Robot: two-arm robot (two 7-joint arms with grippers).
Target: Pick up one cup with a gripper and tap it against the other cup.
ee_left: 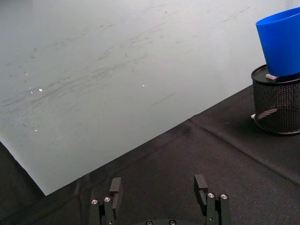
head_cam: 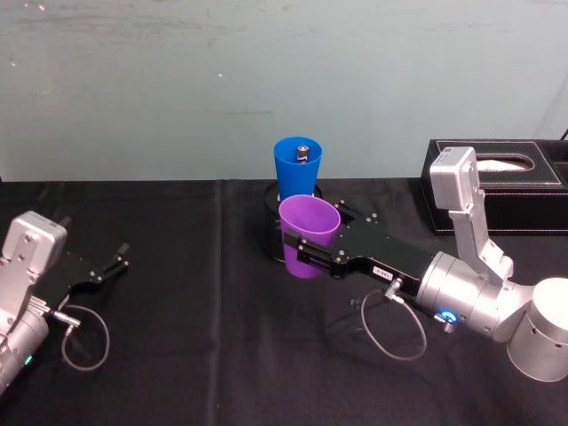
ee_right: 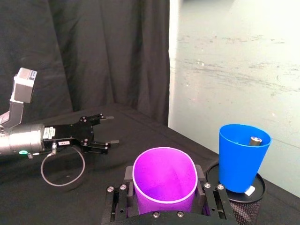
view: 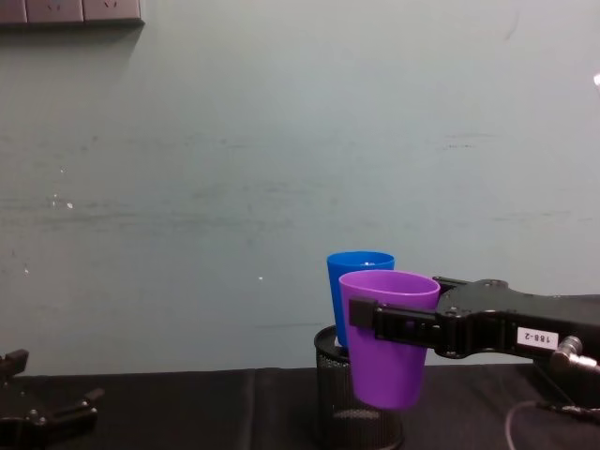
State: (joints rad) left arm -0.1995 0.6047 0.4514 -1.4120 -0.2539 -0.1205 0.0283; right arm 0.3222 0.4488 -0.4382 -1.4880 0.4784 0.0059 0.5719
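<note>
My right gripper [head_cam: 312, 248] is shut on the purple cup [head_cam: 309, 232] and holds it upright off the table. The blue cup [head_cam: 296, 169] stands just behind it on an upturned black mesh pen holder [head_cam: 273, 222], with a small metal piece inside. In the right wrist view the fingers [ee_right: 129, 177] clasp both sides of the purple cup [ee_right: 164, 180], and a small gap separates it from the blue cup [ee_right: 241, 157]. The chest view shows the purple cup [view: 389, 356] in front of the blue cup [view: 358, 267]. My left gripper [head_cam: 115, 260] rests open at the far left.
A black tissue box [head_cam: 506, 191] stands at the back right. The table is covered in black cloth [head_cam: 177, 337], and a pale wall rises behind it. Loose cable loops [head_cam: 390, 328] hang by both wrists. Open cloth lies between the two arms.
</note>
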